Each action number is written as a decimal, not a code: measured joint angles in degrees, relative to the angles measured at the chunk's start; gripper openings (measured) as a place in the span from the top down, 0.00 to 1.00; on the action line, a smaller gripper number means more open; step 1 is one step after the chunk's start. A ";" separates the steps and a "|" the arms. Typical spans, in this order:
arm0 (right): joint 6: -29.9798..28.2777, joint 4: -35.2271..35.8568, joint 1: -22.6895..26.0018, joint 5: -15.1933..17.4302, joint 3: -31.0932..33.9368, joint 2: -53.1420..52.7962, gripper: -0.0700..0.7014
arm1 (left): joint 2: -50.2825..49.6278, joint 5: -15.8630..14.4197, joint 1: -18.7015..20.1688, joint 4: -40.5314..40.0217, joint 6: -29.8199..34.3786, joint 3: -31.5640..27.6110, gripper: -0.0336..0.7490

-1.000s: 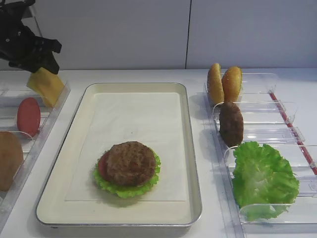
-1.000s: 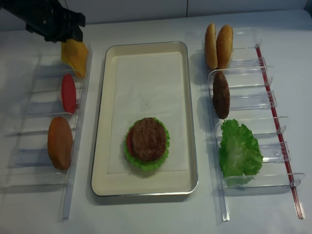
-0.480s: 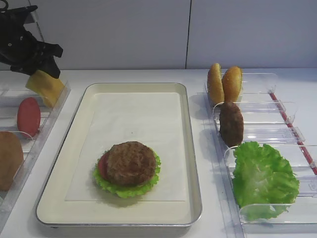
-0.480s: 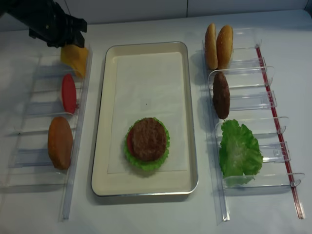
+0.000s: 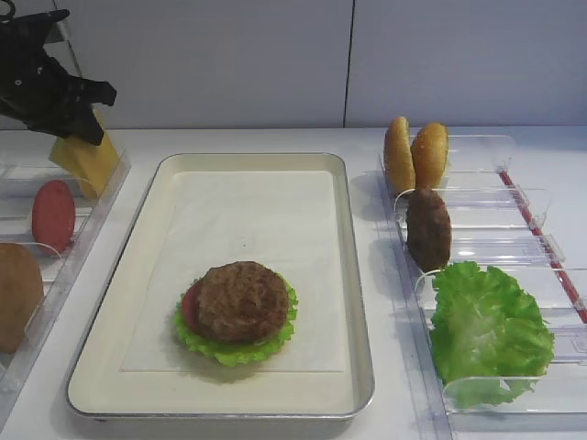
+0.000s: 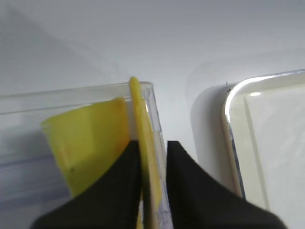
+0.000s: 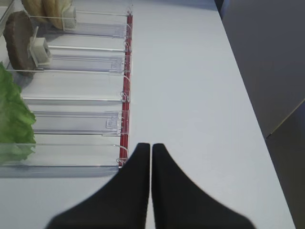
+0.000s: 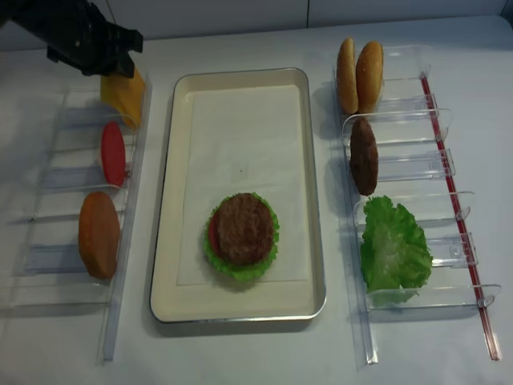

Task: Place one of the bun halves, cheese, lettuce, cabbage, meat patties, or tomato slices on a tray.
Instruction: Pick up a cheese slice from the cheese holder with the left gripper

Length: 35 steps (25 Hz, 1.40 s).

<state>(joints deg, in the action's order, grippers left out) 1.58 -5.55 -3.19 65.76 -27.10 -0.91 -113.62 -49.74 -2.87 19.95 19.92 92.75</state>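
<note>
Since the earlier frames the left claw [image 6: 153, 191] has drawn its jaws inward around the upright cheese, while nothing else on the surface has shifted. It is now closing on the thin, flat, deep orange-yellow square cheese slice [image 6: 143, 157] edge-on between its two black fingers [image 6: 119, 191]. That slice stands on edge at the far end of the clear plastic bin [image 8: 80, 180] on the left, just beside the rounded corner of the tray.

The right claw [image 7: 151, 152] hangs over the white surface [image 7: 190, 95] beside the right-hand bins, its fingers partly open and holding nothing.

Judged by its thinness, the cheese is light, limp and liable to fold or tear. The coming hold near the upper edge seems suitable, provided the lift is straight upward and slow.

The large rectangular cream tray [image 5: 358, 302], with silvery rim and white paper liner, already carries a stack: ruffled bright green lettuce [image 5: 234, 353], a red tomato slice [image 5: 190, 307] showing at its left side, and a round dark brown meat patty [image 5: 243, 301] on top. The cheese has not yet left its bin.
</note>
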 joint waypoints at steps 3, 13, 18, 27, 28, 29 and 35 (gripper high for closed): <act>0.00 0.00 0.00 0.00 0.00 0.00 0.37 | 0.00 0.00 0.00 0.00 0.00 0.00 0.87; 0.00 0.00 0.00 0.00 0.00 0.00 0.37 | 0.00 -0.21 0.00 0.00 0.00 0.00 0.99; 0.00 0.00 0.00 0.00 0.00 0.00 0.37 | 0.00 -0.57 0.00 0.00 0.00 0.00 0.99; 0.00 0.00 0.00 0.00 0.00 0.00 0.37 | 6.25 -1.49 0.00 -2.39 0.00 0.00 0.99; 0.00 0.00 0.00 0.00 0.00 0.00 0.37 | 7.14 -1.49 0.00 -2.39 0.00 0.00 0.99; 0.00 0.00 0.00 0.00 0.00 0.00 0.37 | 8.02 -1.49 0.00 -2.25 0.00 0.00 0.99; 0.00 0.00 0.00 0.00 0.00 0.00 0.37 | 12.63 -3.09 0.00 1.66 0.00 0.00 0.99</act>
<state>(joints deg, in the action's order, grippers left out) 1.58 -5.55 -3.19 65.76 -27.10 -0.91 -100.99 -52.83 -2.87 21.61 19.92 92.75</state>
